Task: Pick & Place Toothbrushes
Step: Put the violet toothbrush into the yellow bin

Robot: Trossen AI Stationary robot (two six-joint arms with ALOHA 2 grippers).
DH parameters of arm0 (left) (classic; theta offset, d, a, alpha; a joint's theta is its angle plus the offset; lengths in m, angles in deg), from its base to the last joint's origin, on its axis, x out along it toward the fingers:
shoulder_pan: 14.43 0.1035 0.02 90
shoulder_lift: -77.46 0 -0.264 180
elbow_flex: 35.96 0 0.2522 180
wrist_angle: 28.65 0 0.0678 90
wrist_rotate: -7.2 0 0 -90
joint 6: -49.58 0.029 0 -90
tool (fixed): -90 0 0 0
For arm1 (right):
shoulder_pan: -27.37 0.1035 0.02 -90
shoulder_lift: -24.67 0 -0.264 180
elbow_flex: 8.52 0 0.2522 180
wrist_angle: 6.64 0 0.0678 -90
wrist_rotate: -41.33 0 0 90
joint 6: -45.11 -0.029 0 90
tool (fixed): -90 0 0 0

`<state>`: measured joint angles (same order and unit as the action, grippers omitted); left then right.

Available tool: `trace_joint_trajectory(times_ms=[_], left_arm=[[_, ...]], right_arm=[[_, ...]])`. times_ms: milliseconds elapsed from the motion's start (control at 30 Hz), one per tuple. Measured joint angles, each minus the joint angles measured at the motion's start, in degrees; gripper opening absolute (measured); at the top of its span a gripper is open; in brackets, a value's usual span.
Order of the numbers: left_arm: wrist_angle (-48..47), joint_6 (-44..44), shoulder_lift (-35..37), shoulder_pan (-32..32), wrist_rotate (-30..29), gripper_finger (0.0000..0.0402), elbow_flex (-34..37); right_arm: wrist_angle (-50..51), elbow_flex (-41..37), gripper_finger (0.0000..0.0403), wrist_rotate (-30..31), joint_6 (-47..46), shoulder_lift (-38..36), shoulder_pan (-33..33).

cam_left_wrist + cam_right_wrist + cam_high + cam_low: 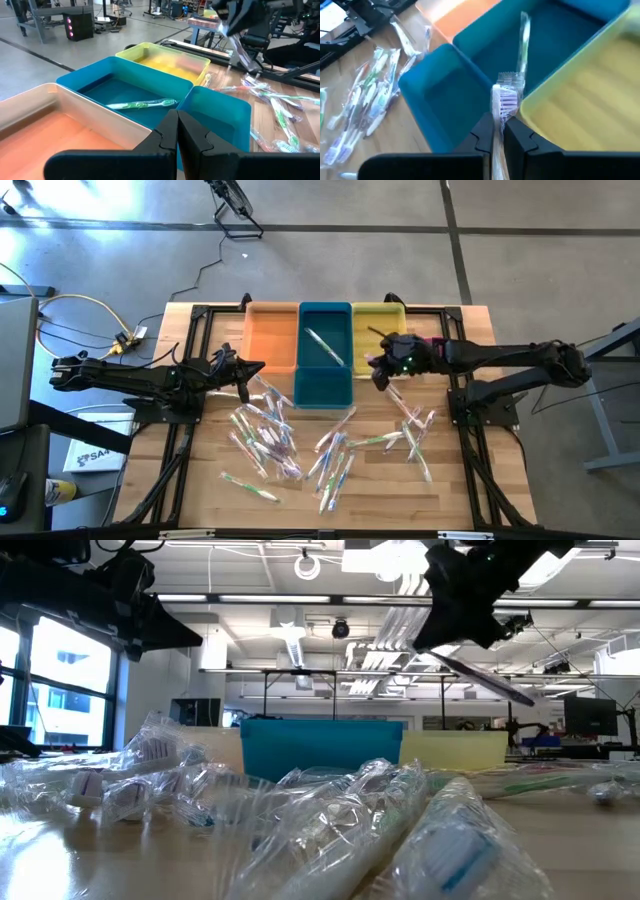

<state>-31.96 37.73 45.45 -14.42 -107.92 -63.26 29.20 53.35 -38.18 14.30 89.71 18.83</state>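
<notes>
Right tool lifts a wrapped brush beside the bins

While the left arm waits high over the bench's left side, its left tool [254, 368] clenched on nothing just beside the orange bin [270, 338], the right arm reaches in from the right, stretched nearly level. Its right tool [383, 375] hangs above the near edge of the yellow bin [380, 315], pinching a wrapped toothbrush [506, 98] with a pale pink-bristled head (the handle trails down and away in the low view). One green-handled brush [142, 104] lies in the blue bin [325, 395], which sits between the orange and yellow ones. The remaining toothbrushes [270, 435] lie scattered in their clear wrappers across the wooden bench [200, 470], in front of the bins. Beyond it runs a grey concrete floor with cables; the low view shows a workshop with ceiling lights and windows.
</notes>
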Motion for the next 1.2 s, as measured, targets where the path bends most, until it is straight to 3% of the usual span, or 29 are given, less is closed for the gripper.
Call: trace_joint_trajectory(times_ms=[500,900,1200], left_arm=[[0.0,0.01,0.0,-0.02,0.01,0.0,0.0],[0.0,0.01,0.0,-0.02,-0.35,0.0,0.0],[0.0,0.01,0.0,0.0,-2.94,0.0,0.0]], right_arm=[[-17.82,0.01,0.0013,1.71,11.21,-0.03,-6.64],[-18.38,0.01,0.0013,8.15,12.76,0.17,-13.47],[-20.41,0.01,0.0013,10.47,12.73,5.48,-17.71]])
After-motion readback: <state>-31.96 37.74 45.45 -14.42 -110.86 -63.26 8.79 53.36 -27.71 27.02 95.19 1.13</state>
